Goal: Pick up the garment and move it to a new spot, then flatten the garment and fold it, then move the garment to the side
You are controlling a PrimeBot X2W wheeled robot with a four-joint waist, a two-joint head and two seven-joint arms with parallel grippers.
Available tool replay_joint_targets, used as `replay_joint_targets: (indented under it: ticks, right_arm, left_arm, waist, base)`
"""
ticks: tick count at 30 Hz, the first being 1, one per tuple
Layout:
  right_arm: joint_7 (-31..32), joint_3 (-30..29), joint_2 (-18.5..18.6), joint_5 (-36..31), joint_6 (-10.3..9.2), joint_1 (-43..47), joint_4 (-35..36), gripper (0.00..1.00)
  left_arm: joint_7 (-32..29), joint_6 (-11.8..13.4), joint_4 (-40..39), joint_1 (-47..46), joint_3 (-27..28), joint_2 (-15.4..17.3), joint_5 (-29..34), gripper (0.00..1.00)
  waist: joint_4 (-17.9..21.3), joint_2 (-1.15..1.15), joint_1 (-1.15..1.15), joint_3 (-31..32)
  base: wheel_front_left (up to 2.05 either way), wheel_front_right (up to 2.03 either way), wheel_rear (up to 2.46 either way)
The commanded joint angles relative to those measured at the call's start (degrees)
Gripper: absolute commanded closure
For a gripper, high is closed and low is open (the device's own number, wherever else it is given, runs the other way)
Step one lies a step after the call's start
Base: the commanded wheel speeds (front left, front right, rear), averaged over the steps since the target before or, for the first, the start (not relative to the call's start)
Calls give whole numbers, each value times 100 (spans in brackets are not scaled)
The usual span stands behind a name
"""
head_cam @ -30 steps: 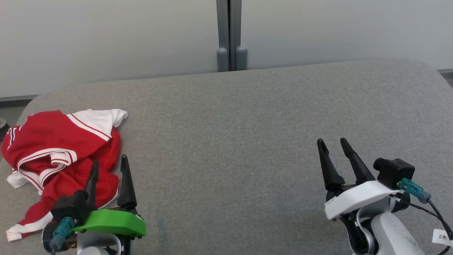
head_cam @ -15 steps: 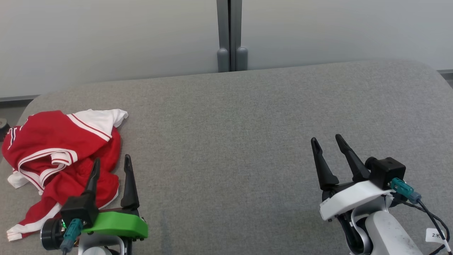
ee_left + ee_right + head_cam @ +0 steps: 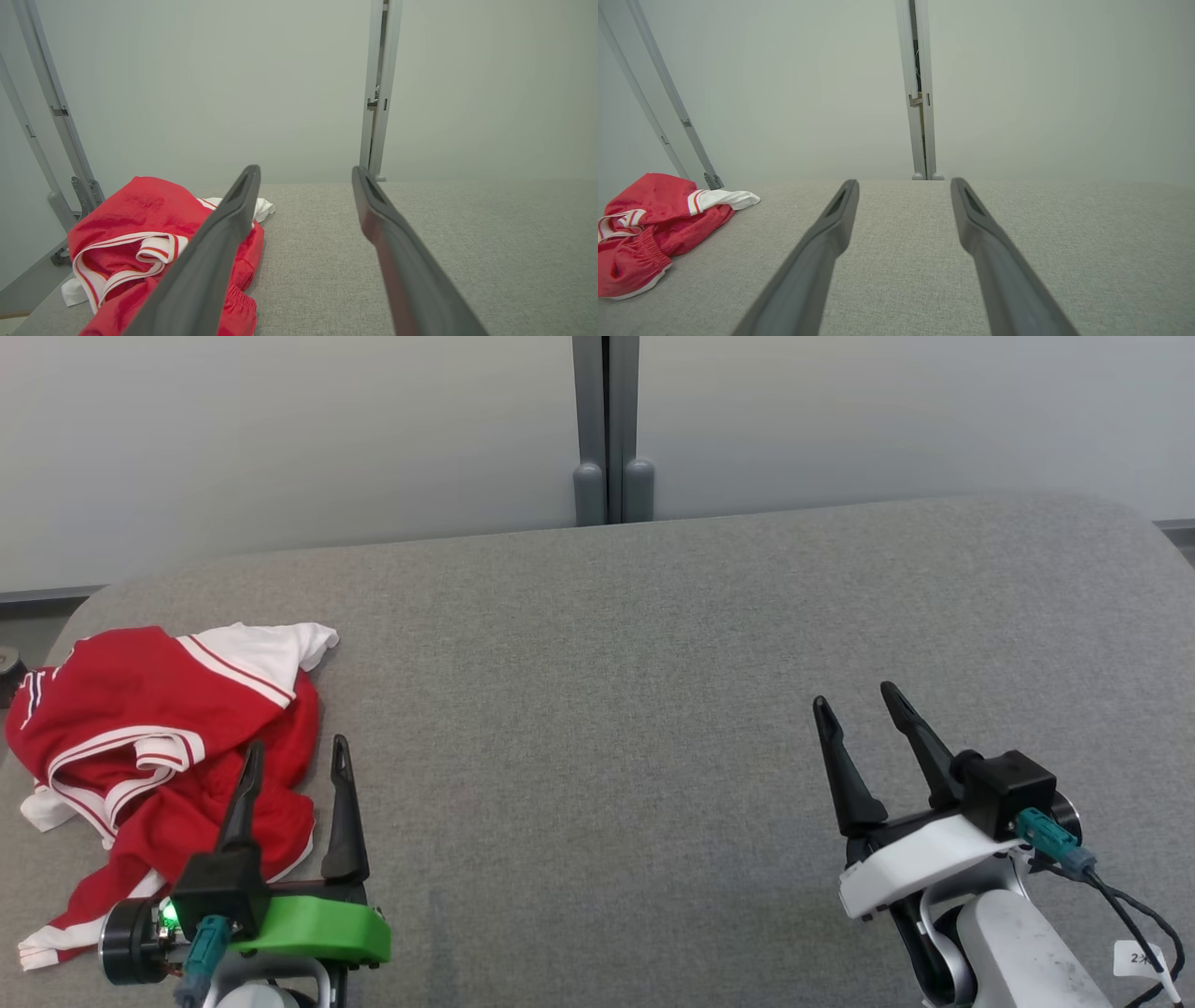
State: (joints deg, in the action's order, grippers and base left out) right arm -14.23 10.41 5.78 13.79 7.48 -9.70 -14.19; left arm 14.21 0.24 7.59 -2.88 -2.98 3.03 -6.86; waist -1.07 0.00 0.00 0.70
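Grey fabric-covered table (image 3: 653, 644). Red-and-white garment (image 3: 140, 737): crumpled, lying beside and partly beneath the left finger of the left gripper (image 3: 297, 745), fingers spread, empty. Right gripper (image 3: 853, 695): fingers spread, empty, well apart from the garment. Grey post (image 3: 607, 429): beyond the fingertips, at the far edge.

Head view: set high, facing forward and down across the grey worktop (image 3: 653, 644) to the pale wall (image 3: 280, 448)
Left wrist view: low and close above the worktop, facing the wall, red garment (image 3: 131, 210) near at left
Right wrist view: same low heading, garment farther left
Shared by all three: worktop, garment, grey post (image 3: 607, 429)
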Motion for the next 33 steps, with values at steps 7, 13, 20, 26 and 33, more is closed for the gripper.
replay_joint_targets:
  ticks: [7, 13, 20, 26, 33]
  right_arm:
    - [-111, 4, -11, -323, 2, -89, 56, 0]
    - [-100, -26, -35, -302, 2, -82, 70, 0]
    - [-100, -51, -53, -283, 2, -66, 82, 0]
    - [-100, -58, -56, -266, 1, -38, 93, 0]
    - [-100, -50, -59, -249, 1, -28, 101, 0]
  left_arm:
    - [115, -26, -25, 87, 13, -4, 325, 0]
    - [103, -64, 12, 83, 28, -9, 281, 0]
    - [103, -81, 67, 65, 29, -10, 239, 0]
    - [103, -62, 98, 59, 6, -10, 199, 0]
    - [103, -38, 102, 43, 8, -10, 149, 0]
  waist:
    - [7, 0, 0, -5]
    - [20, 0, 0, 1]
    - [21, 0, 0, -2]
    - [6, 0, 0, -1]
    - [-35, 0, 0, -7]
  base:
    - [0, 0, 0]
    - [0, 0, 0]
    - [0, 0, 0]
    - [0, 0, 0]
    - [0, 0, 0]
